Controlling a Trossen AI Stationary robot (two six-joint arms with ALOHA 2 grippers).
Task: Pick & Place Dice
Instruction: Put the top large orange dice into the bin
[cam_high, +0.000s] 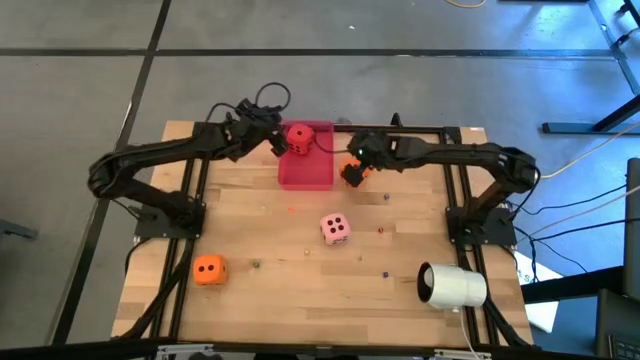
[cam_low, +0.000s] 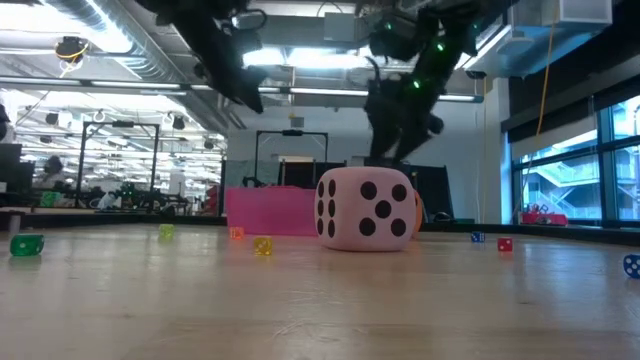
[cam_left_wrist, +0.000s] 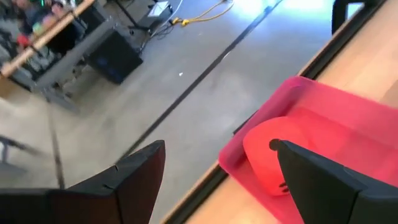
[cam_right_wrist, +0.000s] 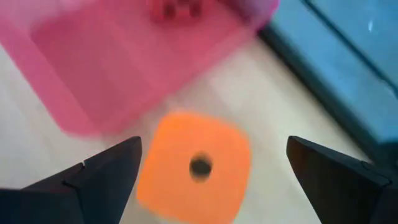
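Right gripper (cam_right_wrist: 211, 180) spread wide, hung directly over orange die (cam_right_wrist: 194, 167) just beside tray (cam_high: 305, 170); die centred btwn fingers. Left gripper (cam_high: 277, 143) spread, high up, left of red die (cam_high: 298, 138) in tray.

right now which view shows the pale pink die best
The low view: the pale pink die fills mid-frame, two pip faces clear, in front of the pink tray. The high view shows it small, alone on the table. Neither wrist view shows it.
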